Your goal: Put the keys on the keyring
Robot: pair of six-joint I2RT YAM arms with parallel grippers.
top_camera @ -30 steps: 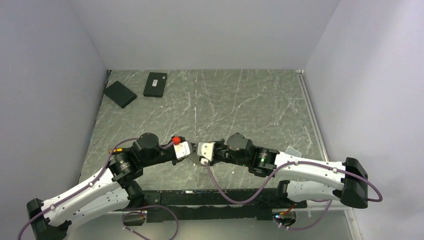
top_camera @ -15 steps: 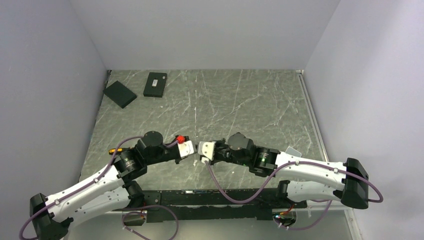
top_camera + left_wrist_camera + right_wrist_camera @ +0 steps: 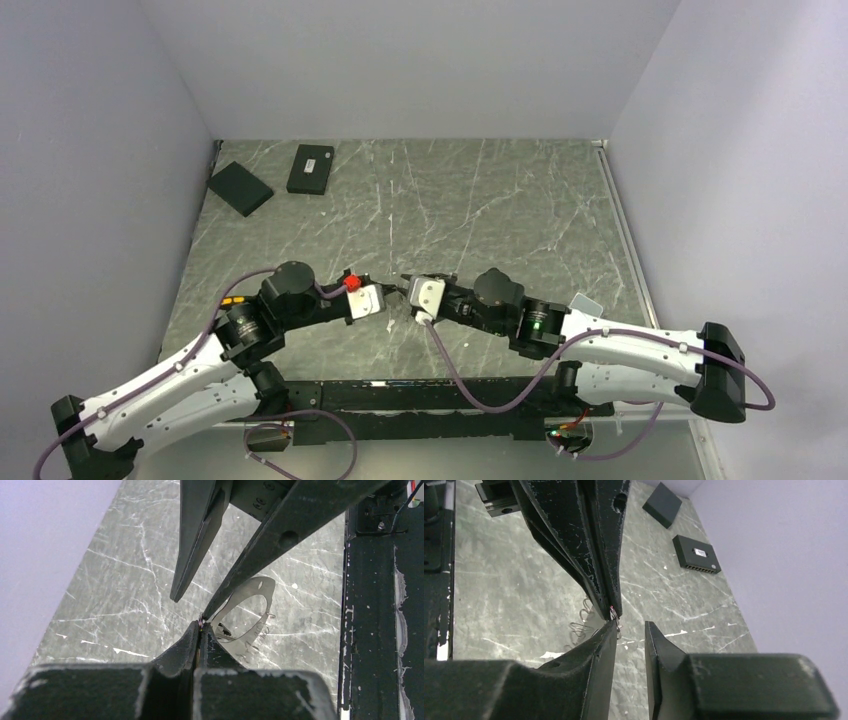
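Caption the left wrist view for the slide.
Left gripper pinches the keyring, a key just behind it; right gripper open at the ring.

Lab test cell: plain walls (image 3: pixel 400 60), marbled table (image 3: pixel 480 210).

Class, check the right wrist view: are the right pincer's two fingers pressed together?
No, the right pincer stands open, with bare table showing between its two fingers.

We see 2 black boxes near the far-left corner of the surface (image 3: pixel 480 220), close but apart — a plain box (image 3: pixel 240 188) lying skewed, and a labelled box (image 3: pixel 311 169) w/ a pale label on top. Surface is grey-green, marbled w/ white veins; pale lilac walls (image 3: pixel 400 60) around.
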